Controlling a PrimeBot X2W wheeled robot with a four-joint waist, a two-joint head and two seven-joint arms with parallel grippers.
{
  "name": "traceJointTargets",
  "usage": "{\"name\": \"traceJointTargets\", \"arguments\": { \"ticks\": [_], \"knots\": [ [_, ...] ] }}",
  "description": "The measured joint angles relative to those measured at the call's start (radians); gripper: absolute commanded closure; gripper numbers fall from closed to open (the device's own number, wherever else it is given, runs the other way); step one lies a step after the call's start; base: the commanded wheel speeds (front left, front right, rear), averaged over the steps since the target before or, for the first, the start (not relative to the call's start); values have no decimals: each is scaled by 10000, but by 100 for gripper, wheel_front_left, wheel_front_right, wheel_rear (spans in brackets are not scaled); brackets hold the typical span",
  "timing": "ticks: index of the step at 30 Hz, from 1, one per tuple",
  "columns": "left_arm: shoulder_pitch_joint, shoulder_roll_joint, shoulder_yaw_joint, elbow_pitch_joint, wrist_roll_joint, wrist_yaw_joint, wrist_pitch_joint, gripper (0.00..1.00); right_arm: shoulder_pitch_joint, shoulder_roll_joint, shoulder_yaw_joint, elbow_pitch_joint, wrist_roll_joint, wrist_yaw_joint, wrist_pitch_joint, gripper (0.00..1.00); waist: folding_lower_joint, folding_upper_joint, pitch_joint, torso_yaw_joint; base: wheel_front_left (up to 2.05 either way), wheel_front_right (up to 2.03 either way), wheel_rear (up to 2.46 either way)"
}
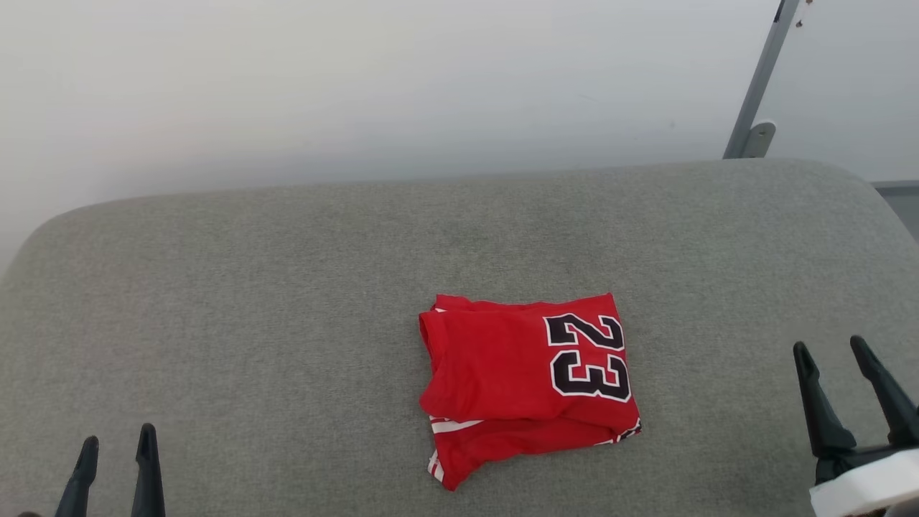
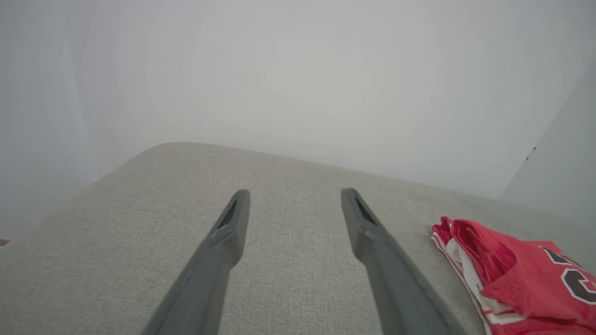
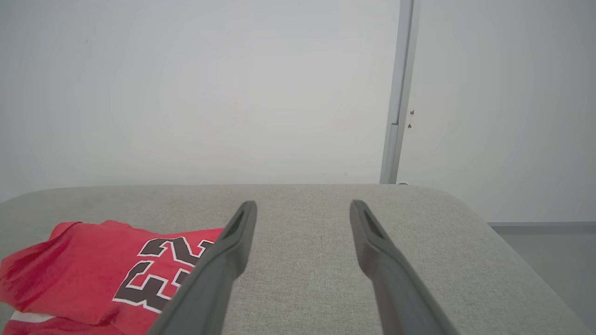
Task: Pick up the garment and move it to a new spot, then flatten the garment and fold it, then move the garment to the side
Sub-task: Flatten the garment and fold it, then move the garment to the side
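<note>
Garment (image 1: 517, 380) lies folded into a compact red rectangle near the middle of the grey upholstered surface (image 1: 287, 287), with its black, white-edged "23" facing up on the right half (white-and-red striped trim peeks out along the lower edge). At the far left, the left gripper (image 1: 117, 438) sits at the near edge, well apart from the garment. Its two dark fingers are parted, with only the bare weave of the surface between them. In the left wrist view the folded garment lies off to the right of those fingers, not touching them. Farther right, the right gripper (image 1: 829, 348) hovers by the surface's near right side, jaws likewise spread and holding nothing, also well clear of the garment. Beyond it, a pale metal pole (image 1: 761, 72) slants up against the light wall (image 1: 359, 86).
</note>
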Motion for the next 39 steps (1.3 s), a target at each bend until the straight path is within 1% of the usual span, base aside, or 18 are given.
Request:
{"name": "traceJointTargets", "arguments": {
  "ticks": [7,19,32,39],
  "knots": [
    [91,-242,174,-82,125,0,0,0,267,186,-8,-105,19,0,-4,0,-1,0,-103,218,0,0,0],
    [103,-476,111,-295,295,0,0,0,411,466,-6,-190,-13,0,-6,0,0,0,-193,519,0,0,0],
    [58,-525,-40,-422,472,0,0,0,455,539,134,-221,-12,0,-6,0,0,0,-144,630,0,0,0],
    [-174,-531,-297,-408,516,0,0,0,440,537,276,-215,10,0,-6,0,0,0,-79,699,0,0,0]
  ]
}}
